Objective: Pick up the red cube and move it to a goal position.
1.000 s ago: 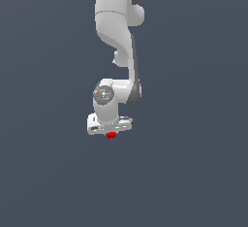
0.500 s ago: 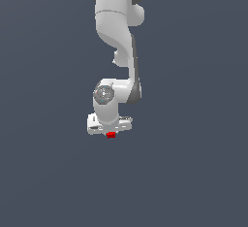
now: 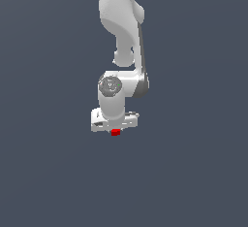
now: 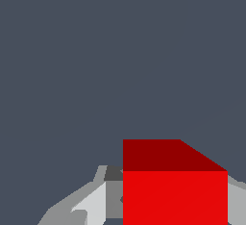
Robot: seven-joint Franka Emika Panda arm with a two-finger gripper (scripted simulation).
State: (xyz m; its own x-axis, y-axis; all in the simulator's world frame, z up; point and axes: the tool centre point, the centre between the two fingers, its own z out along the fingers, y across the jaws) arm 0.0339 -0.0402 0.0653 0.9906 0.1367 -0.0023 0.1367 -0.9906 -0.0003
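Note:
The red cube (image 3: pixel 115 132) is a tiny bright red block just under the white hand of the arm in the exterior view. My gripper (image 3: pixel 115 128) points down and is shut on it, with the cube showing below the hand. In the wrist view the red cube (image 4: pixel 175 190) fills the space between my grey fingers (image 4: pixel 93 204), one on each side of it. Whether the cube rests on the surface or is held off it cannot be told.
The white arm (image 3: pixel 121 27) comes down from the top of the exterior view. A plain dark grey-blue surface (image 3: pixel 48 172) lies all around. No other object shows.
The gripper with the red cube has shifted slightly toward the exterior view's right. The grip has not changed.

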